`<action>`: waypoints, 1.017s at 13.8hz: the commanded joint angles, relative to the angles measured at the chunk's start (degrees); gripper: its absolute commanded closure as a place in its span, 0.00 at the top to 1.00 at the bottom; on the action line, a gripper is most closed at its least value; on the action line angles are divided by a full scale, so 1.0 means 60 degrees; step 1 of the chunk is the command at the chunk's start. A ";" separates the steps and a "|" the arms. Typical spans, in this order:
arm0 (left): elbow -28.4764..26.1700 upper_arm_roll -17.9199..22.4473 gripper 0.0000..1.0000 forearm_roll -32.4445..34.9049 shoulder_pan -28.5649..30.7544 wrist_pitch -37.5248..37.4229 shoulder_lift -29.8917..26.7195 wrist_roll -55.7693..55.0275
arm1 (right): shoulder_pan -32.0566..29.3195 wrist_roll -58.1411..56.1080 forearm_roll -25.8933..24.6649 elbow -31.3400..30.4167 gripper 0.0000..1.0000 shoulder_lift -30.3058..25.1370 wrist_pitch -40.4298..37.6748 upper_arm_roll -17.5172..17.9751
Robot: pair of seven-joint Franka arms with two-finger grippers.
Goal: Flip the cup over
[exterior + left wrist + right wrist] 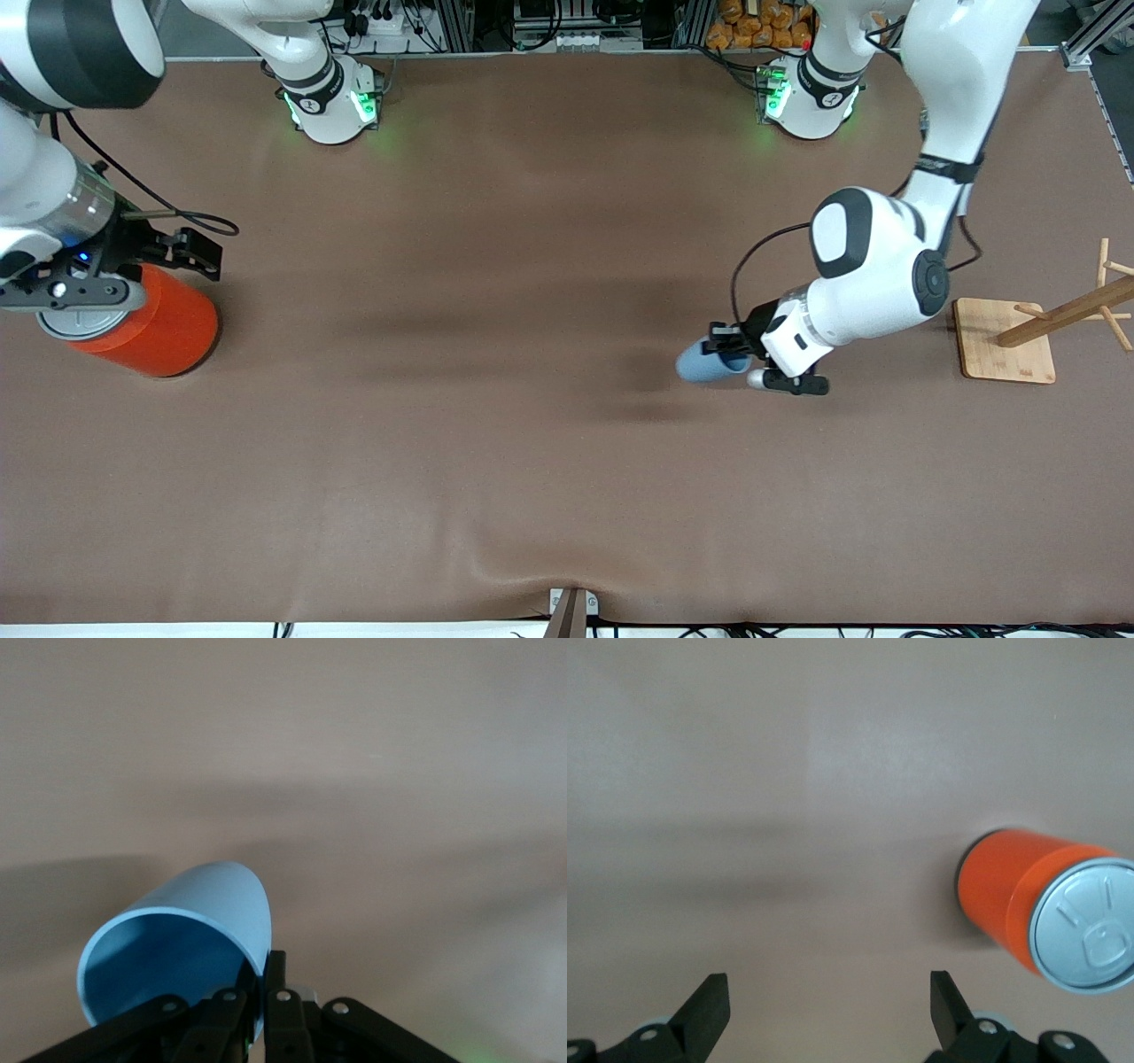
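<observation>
The small light-blue cup [706, 363] is held on its side above the table, toward the left arm's end. My left gripper [728, 347] is shut on the cup's rim. In the left wrist view the cup [204, 921] shows its darker blue inside, with one finger inside the rim and one outside; the gripper [263, 970] pinches the wall. My right gripper [190, 251] is open and empty, up in the air beside the orange can [151, 330]; the right wrist view shows its gripper [828, 997] over bare table.
The orange can with a grey lid [1036, 908] stands at the right arm's end of the table. A wooden rack on a square base [1005, 341] stands at the left arm's end. The brown table cloth [496, 443] covers the table.
</observation>
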 commanded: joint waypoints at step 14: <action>-0.1149 -0.0010 0.00 0.4808 0.1944 -0.0481 -0.0015 -0.0723 | -0.0008 -0.0024 0.1165 0.0556 1.00 -0.1165 -0.2184 -0.0987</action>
